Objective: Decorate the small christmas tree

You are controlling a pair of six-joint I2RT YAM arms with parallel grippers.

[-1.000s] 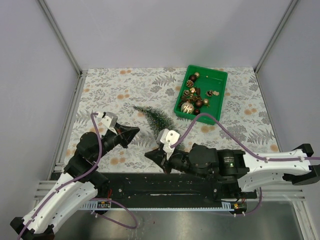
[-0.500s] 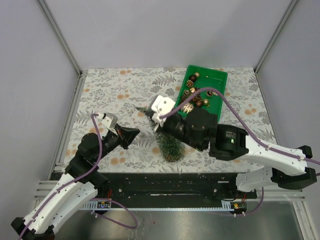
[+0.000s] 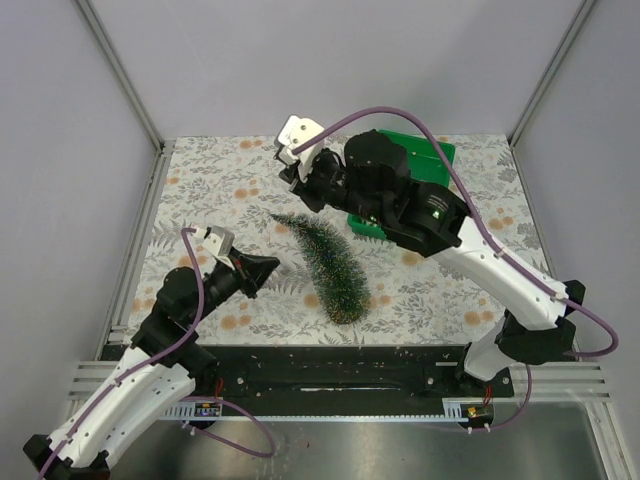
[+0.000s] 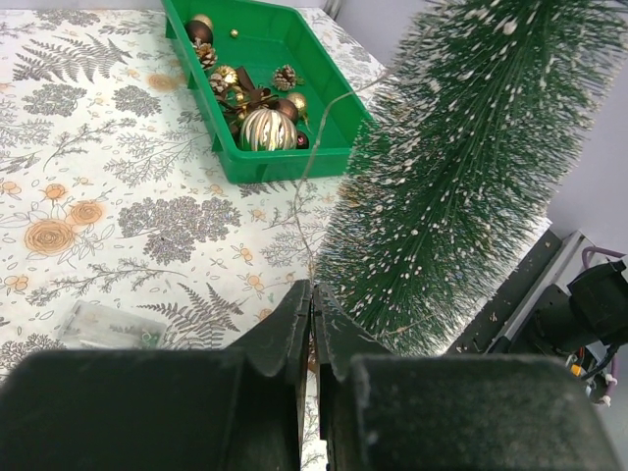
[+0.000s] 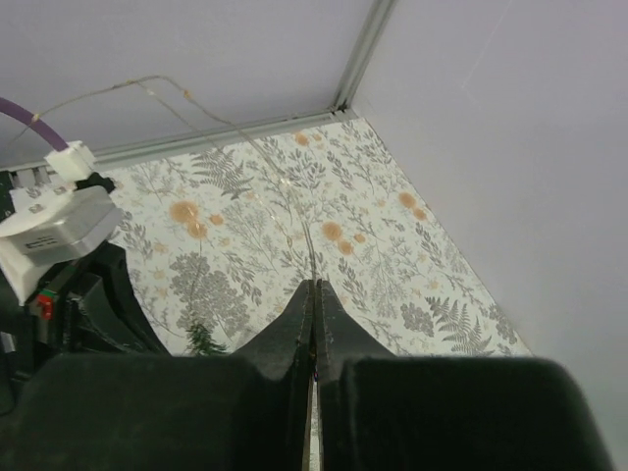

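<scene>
Within the last second the right gripper (image 3: pixel 298 172) has swung from the near edge, beside the tree's foot, up and over to the far side of the table (image 3: pixel 220 180); the small christmas tree (image 3: pixel 335 265) has not shifted with it, its broad end nearer the arm bases and its tip still pointing far-left. The left gripper (image 3: pixel 267 268) has barely moved. I judge this as a strand being drawn out above the tree for draping; no decoration sits on the branches yet.

The top view shows the arms and tree but not the strand. The right wrist view supplies it: a thin light wire (image 5: pixel 285 186) leaves the pinched-together jaws and arcs away up-left; so the right jaws are closed on it. The left wrist view shows the same wire (image 4: pixel 306 196) rising from that gripper's narrow, closed jaws towards the tree (image 4: pixel 461 167), which leans just beside them; also a green bin (image 4: pixel 285 162) of ornaments (image 4: pixel 260 128) and a clear pack (image 4: pixel 108 324) lying on the cloth. Whether the tree's base sits flat, no view shows.
</scene>
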